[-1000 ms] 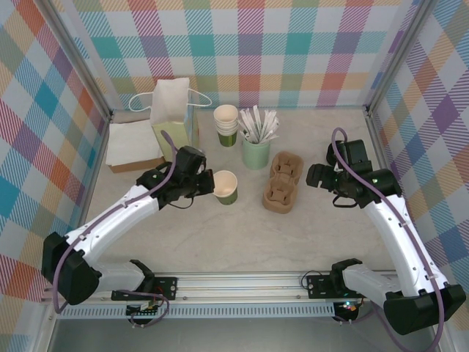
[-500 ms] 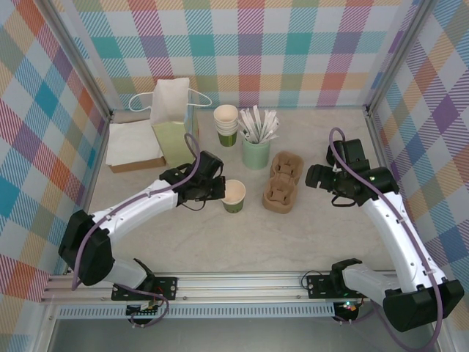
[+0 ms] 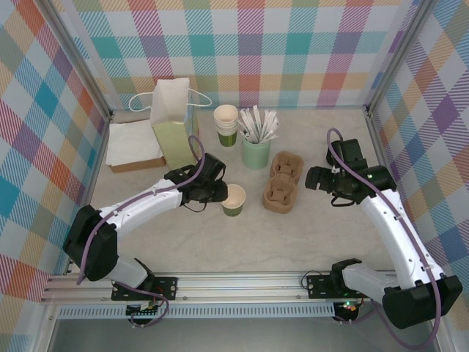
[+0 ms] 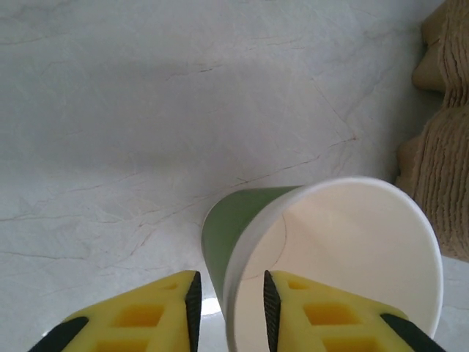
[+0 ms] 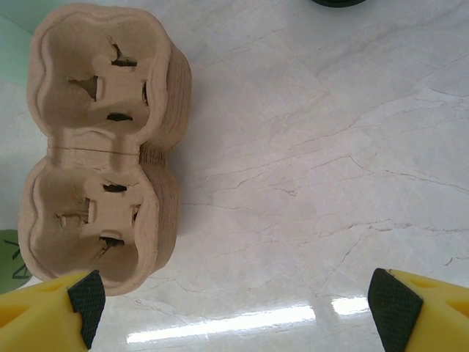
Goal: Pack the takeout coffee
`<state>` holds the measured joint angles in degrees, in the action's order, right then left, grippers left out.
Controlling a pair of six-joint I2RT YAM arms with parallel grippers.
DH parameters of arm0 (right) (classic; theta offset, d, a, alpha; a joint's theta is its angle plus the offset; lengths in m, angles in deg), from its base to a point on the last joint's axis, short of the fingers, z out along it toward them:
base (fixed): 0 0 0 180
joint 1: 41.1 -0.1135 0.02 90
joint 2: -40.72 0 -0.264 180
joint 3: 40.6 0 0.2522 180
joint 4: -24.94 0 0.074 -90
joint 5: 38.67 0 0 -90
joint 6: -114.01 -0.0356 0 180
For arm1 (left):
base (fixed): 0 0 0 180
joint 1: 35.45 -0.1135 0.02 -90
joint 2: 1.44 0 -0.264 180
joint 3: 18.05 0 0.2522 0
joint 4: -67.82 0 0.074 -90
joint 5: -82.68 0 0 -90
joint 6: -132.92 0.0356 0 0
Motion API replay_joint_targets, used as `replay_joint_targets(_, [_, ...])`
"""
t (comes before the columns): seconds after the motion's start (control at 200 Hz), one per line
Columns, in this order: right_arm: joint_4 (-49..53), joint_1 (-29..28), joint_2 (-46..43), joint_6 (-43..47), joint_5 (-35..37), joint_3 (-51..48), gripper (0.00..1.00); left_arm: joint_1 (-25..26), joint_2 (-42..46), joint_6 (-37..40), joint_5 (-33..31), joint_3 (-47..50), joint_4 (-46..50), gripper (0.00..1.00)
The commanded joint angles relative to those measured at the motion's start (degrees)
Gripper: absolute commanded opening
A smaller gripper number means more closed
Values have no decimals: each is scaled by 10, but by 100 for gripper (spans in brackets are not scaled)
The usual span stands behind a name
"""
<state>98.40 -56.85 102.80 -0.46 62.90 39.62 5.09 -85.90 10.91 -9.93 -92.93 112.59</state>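
Your left gripper [image 4: 229, 297] has its jaws opening at the takeout coffee [image 4: 337, 257] wall, letting go of the cup on the table; your right gripper [image 5: 234, 301] gapes empty.

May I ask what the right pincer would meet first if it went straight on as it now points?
Probably the cardboard cup carrier: in the top view the open right pincer points left at it. In the wrist view it lies ahead of one finger, bare table ahead of the rest; depth unclear.

Bare tabletop [image 3: 242, 242] near side, pulp carrier stack [image 3: 282, 183] just right of coffee cup [image 3: 234, 199], stirrer cup [image 3: 256, 154] behind.
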Motion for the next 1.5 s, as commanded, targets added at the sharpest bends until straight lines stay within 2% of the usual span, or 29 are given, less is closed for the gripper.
replay_joint_targets(0.0, [15,-2,7,16,11,6,95,9,32,10,-24,-7,17,37])
replay_joint_targets(0.3, [20,8,35,62,34,21,95,9,110,25,-82,-38,58,72])
replay_joint_targets(0.48, [-16,56,53,93,23,18,94,3,157,35,-109,-46,63,84])
replay_joint_targets(0.715, [-103,152,114,117,-15,23,87,-3,201,54,-129,-38,60,92])
replay_joint_targets(1.01, [-170,235,256,123,-24,106,63,-7,221,71,-131,-25,57,93])
replay_joint_targets(1.155, [-167,254,332,130,-23,159,57,-7,228,86,-134,-22,53,94])
replay_joint_targets(1.495, [-141,270,470,155,-42,267,50,-7,240,101,-145,-17,56,97])
